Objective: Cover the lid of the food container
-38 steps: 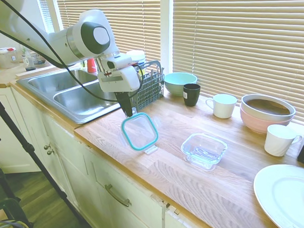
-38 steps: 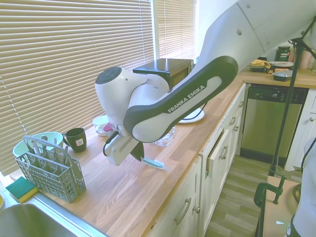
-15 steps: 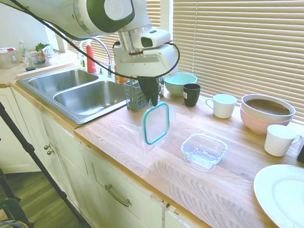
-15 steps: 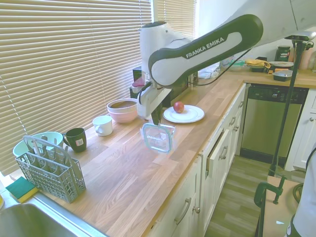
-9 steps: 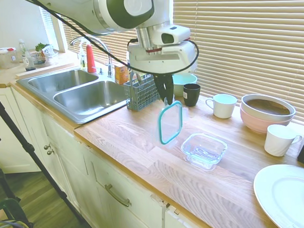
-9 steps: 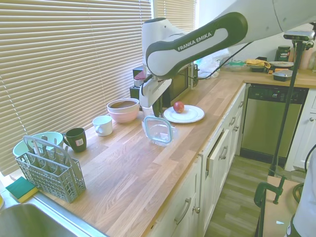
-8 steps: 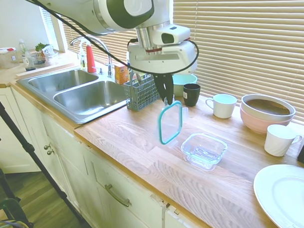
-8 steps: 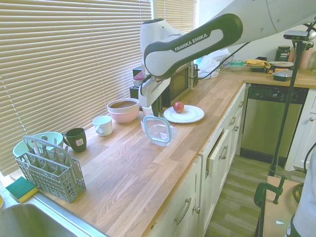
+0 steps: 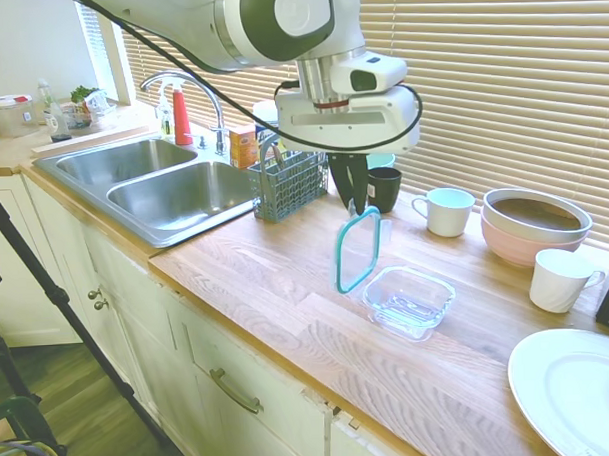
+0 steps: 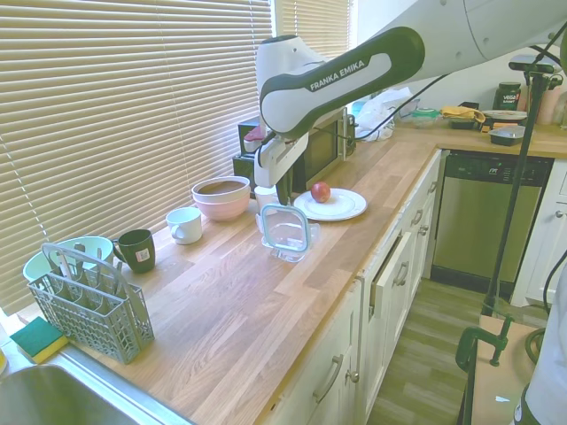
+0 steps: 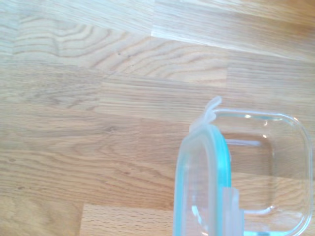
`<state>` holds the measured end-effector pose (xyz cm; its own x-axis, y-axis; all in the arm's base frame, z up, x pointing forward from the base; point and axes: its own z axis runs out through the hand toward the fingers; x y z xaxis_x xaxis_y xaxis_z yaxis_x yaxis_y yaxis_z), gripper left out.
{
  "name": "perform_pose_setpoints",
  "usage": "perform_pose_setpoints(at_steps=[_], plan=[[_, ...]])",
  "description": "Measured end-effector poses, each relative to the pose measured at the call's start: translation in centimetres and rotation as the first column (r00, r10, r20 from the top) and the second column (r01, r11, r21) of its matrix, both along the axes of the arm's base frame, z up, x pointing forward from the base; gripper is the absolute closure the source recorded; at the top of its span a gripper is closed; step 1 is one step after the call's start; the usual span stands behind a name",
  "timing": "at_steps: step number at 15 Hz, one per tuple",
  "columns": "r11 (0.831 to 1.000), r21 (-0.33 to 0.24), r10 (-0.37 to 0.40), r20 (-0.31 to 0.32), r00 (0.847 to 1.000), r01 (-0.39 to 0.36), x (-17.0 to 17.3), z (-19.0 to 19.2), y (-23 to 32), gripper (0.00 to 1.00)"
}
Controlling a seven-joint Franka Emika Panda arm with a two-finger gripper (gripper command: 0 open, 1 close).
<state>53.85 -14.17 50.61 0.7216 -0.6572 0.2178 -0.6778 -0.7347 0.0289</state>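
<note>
My gripper (image 9: 355, 207) is shut on the top edge of the lid (image 9: 356, 249), a clear rounded-square piece with a teal rim. The lid hangs nearly on edge above the wooden counter, just left of the food container (image 9: 408, 300), a shallow clear glass dish. Seen from the other side, the lid (image 10: 285, 227) hangs under the gripper (image 10: 282, 200) and in front of the dish, which is mostly hidden behind it. The wrist view looks down the lid (image 11: 202, 182) at the food container (image 11: 266, 164) beneath its far edge.
Behind the dish stand a black mug (image 9: 384, 188), a white mug (image 9: 446, 211), stacked pink and white bowls (image 9: 535, 225) and another white cup (image 9: 560, 279). A grey cutlery basket (image 9: 289, 183) and the sink (image 9: 163, 188) lie left. A white plate (image 9: 575, 389) sits front right.
The gripper raised the lid, already held above the counter near the sink, tipped it onto its edge, and carried it right until it reached the glass dish.
</note>
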Motion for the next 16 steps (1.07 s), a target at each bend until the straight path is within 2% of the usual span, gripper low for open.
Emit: perform_pose_setpoints(at_steps=[16], plan=[[0.998, 0.062, -0.024, 0.043, 0.999, 0.021, -1.5, 0.3, -5.8, 1.0]])
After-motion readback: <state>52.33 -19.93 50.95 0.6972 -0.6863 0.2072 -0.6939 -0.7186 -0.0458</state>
